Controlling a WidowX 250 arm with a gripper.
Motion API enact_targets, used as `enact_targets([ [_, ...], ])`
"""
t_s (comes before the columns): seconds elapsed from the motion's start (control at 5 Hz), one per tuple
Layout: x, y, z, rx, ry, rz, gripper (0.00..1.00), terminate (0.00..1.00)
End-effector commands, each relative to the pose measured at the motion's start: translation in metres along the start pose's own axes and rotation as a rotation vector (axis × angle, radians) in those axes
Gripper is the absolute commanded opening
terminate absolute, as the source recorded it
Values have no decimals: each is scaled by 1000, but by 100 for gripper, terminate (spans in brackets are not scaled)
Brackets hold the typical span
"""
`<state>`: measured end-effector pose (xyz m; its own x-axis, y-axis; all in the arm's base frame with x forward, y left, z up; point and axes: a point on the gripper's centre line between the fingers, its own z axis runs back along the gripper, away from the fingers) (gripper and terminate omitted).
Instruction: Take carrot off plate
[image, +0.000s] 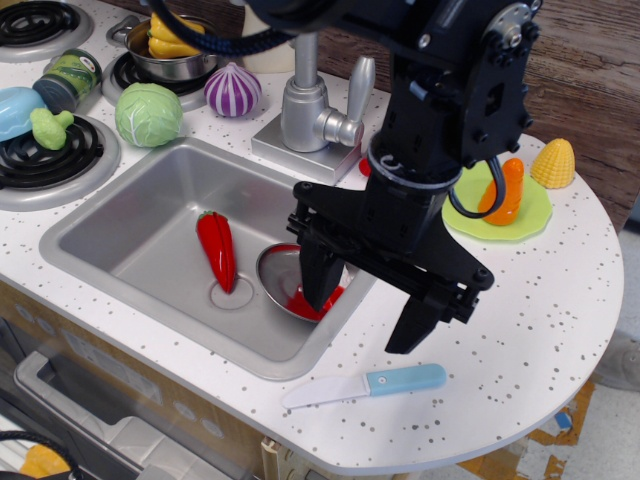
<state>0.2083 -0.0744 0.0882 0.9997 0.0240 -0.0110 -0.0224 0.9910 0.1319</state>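
The orange carrot (505, 192) lies on the lime-green plate (528, 222) at the back right of the counter, partly hidden by the arm and its black cable. My gripper (367, 305) hangs open and empty over the sink's right edge, well left of and in front of the plate. One finger (320, 275) points down over the steel bowl, the other over the counter.
A red pepper (217, 250) lies in the sink (140, 240) beside a steel bowl (280, 275) holding something red. A yellow corn cob (553, 163) sits behind the plate. A blue-handled toy knife (365, 385) lies at the front. The faucet (310, 105), onion (232, 90) and cabbage (148, 114) stand behind.
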Motion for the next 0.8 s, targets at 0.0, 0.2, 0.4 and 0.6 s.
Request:
enact_targets([
  [0.0, 0, 0, 0, 0, 0, 0, 100, 0],
  [0.2, 17, 0, 6, 8, -15, 28, 100, 0],
  [0.4, 47, 2, 10, 4, -34, 45, 100, 0],
  [0.6, 78, -6, 18, 13, -58, 49, 100, 0],
])
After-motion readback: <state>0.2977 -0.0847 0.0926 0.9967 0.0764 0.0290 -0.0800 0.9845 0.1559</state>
